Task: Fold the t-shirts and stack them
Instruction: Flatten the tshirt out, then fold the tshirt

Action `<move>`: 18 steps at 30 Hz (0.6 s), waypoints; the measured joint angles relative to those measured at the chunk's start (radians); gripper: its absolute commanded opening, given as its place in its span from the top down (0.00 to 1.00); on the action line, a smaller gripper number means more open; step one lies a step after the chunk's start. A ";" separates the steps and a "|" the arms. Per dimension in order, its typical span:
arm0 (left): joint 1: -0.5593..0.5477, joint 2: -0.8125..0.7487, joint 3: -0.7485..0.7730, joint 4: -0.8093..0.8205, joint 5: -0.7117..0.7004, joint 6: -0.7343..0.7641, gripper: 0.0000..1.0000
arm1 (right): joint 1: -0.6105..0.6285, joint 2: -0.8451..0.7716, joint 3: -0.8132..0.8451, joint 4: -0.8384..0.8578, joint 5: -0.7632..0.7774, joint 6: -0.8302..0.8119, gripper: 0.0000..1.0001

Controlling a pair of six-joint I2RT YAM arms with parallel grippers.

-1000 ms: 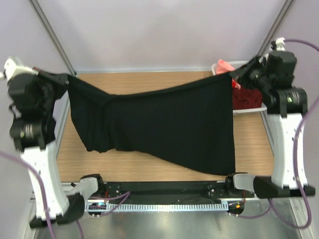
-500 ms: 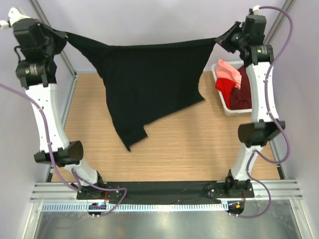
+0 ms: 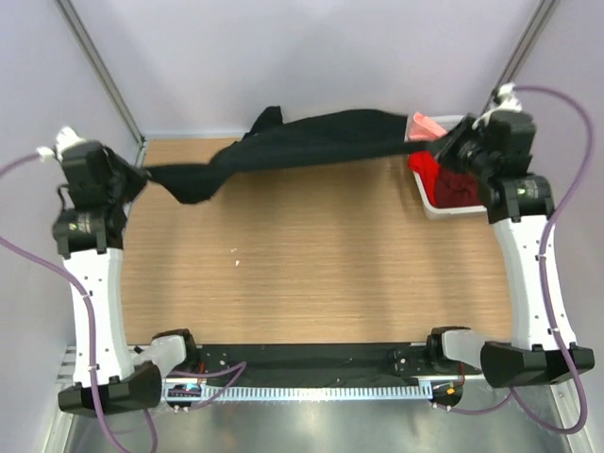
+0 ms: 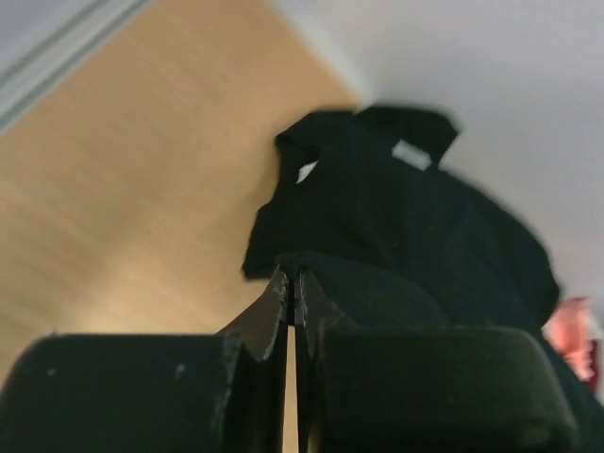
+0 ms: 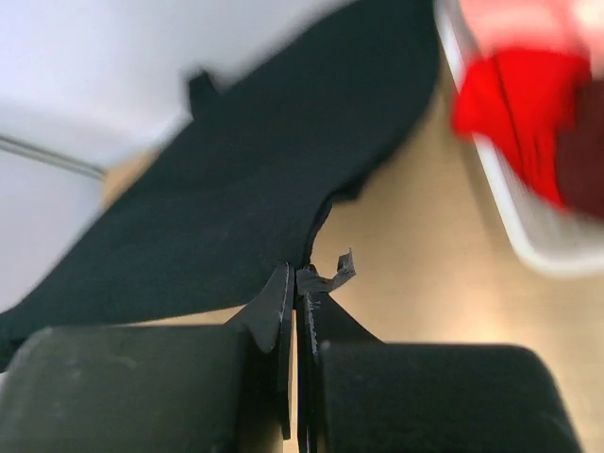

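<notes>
**Black t-shirt (image 3: pixel 311 142) stretched along the far edge**

You are holding it as an open, swinging sheet stretching across the table's (image 3: pixel 311 283) back edge. Your left gripper (image 3: pixel 142 176) and right gripper (image 3: pixel 442 147) are each pinching one end. The white bin (image 3: pixel 444 209) is sitting just beside the right end.

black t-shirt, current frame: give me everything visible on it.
The black t-shirt is plain, soft, matte cloth, held open as a wide sheet swung out toward the back wall. It stretches across the far edge of the wooden table, one end pinched in the shut left pincer, the other in the shut right pincer beside the white bin. A fold pokes up near its middle-left. The left wrist view shows a small white label on it. Whether it touches the table cannot be told.
</notes>
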 measured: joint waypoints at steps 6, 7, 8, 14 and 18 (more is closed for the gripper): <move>0.002 -0.209 -0.528 -0.033 0.016 0.018 1.00 | 0.011 -0.092 -0.552 -0.036 0.024 -0.002 0.99; 0.002 -0.233 -0.575 -0.040 0.021 0.022 1.00 | 0.013 -0.102 -0.610 -0.053 0.030 -0.002 0.99; 0.002 -0.259 -0.624 -0.048 0.027 0.026 1.00 | 0.016 -0.116 -0.671 -0.076 0.037 -0.002 0.99; 0.002 -0.302 -0.720 -0.084 0.034 0.058 1.00 | 0.053 -0.240 -0.815 -0.153 0.090 0.023 0.99; 0.002 -0.267 -0.698 -0.080 0.037 0.071 1.00 | 0.083 -0.217 -0.813 -0.152 0.126 0.061 0.99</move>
